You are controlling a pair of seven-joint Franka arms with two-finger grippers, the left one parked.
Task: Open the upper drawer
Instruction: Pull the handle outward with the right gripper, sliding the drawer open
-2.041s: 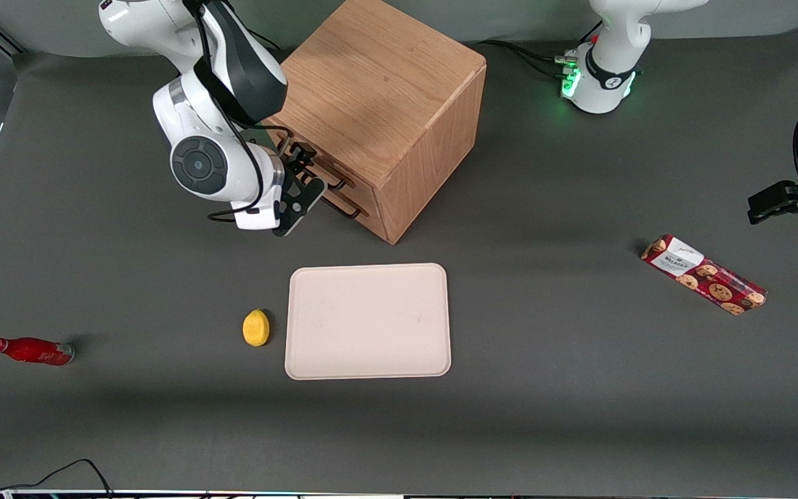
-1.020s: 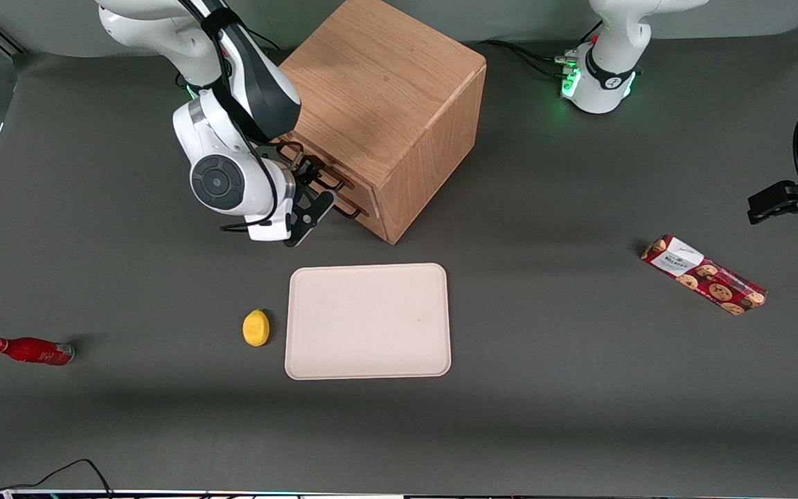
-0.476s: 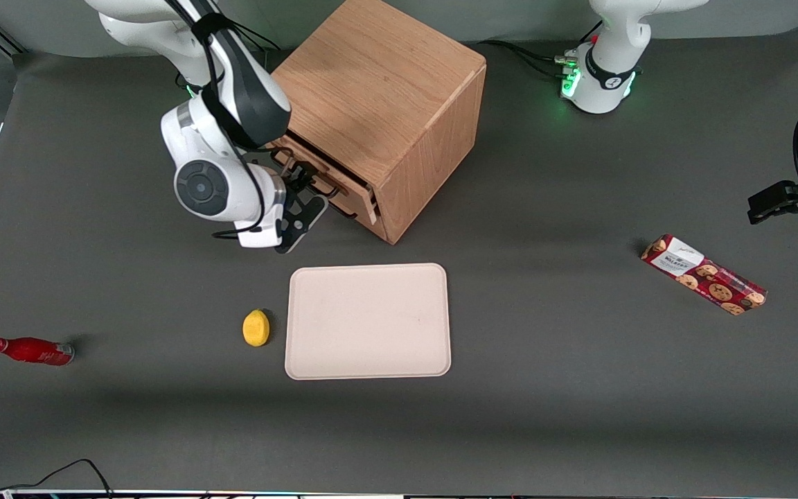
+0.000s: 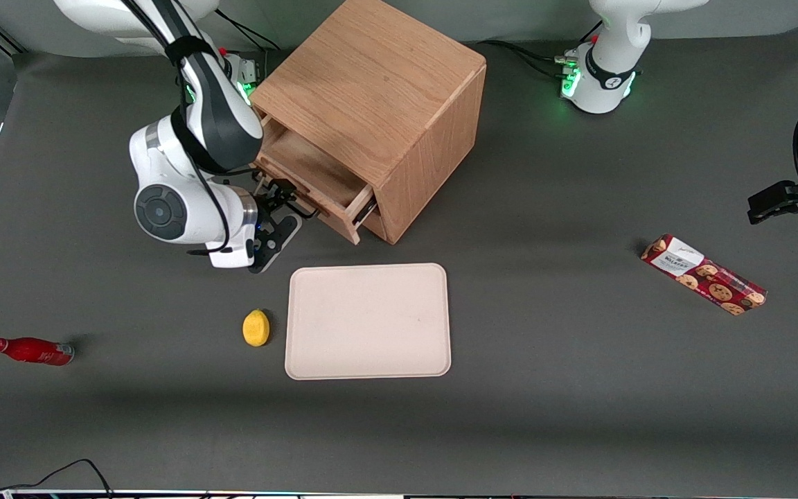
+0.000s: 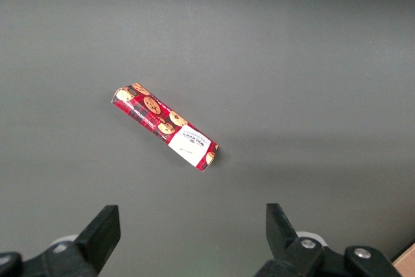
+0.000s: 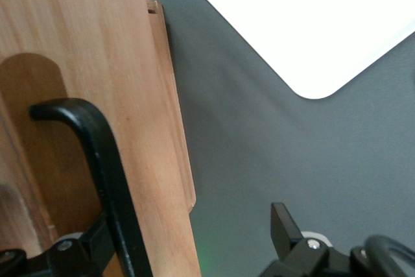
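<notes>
The oak cube cabinet (image 4: 371, 83) stands on the dark table, farther from the front camera than the tray. Its upper drawer (image 4: 312, 173) is pulled partway out, so its shallow wooden inside shows. The thin black bar handle (image 4: 296, 203) (image 6: 107, 180) lies on the drawer front (image 6: 123, 82). My right gripper (image 4: 276, 208) (image 6: 188, 231) is in front of the drawer at the handle. It is open, with the handle bar lying just inside one finger (image 6: 91, 241) and the drawer front's edge between the two fingers. The lower drawer is hidden under the pulled-out one.
A pale rectangular tray (image 4: 368, 321) (image 6: 305, 17) lies nearer the front camera than the cabinet, with a yellow lemon (image 4: 255, 327) beside it. A red bottle (image 4: 28, 350) lies toward the working arm's end of the table. A red cookie box (image 4: 704, 274) (image 5: 165, 126) lies toward the parked arm's end.
The gripper went to the upper handle, then drew back from the cabinet toward the working arm's end. The upper drawer slid out with it, from shut to well open.
</notes>
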